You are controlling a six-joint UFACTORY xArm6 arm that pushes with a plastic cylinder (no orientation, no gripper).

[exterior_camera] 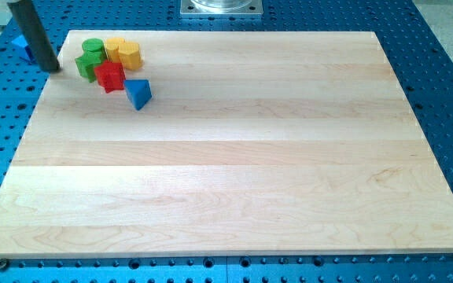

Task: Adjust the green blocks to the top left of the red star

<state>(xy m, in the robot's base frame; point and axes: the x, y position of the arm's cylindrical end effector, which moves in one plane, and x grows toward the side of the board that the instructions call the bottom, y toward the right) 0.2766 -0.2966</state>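
A: What was in frame, biggest first?

B: Blue perforated bench [439, 94] filled the background. On it sat the pale wooden board [234, 149], taking most of the view. A grey metal plate [221, 7] showed at 12 o'clock, just past the board's far edge.

A: The arm?

B: Only the dark rod [34, 31], entering from 11 o'clock, pointing straight down. There was no hand to open or close, just the rod; my tip [52, 69] was down at the board's 10 o'clock edge, touching no block.

A: Blocks?

B: All were bunched in the board's 11 o'clock corner. The red star [111, 76] was mid-cluster. The blue triangle block [138, 93] sat at its 4 o'clock, close; contact couldn't be judged. Two yellow blocks at its 12-to-1 o'clock: yellow hexagon [130, 55] and another yellow block [115, 47], shape unclear.

A: The greens?

B: Green cylinder [93, 49] was at the star's 11 o'clock. The second green block [87, 66], shape unclear, was at its 9-to-10 o'clock, pressed against the star. Both lay between my tip and the star.

A: In the way?

B: The yellows crowded the cylinder's 3 o'clock side. One more blue block [23, 49] sat off the board behind the rod, partly hidden.
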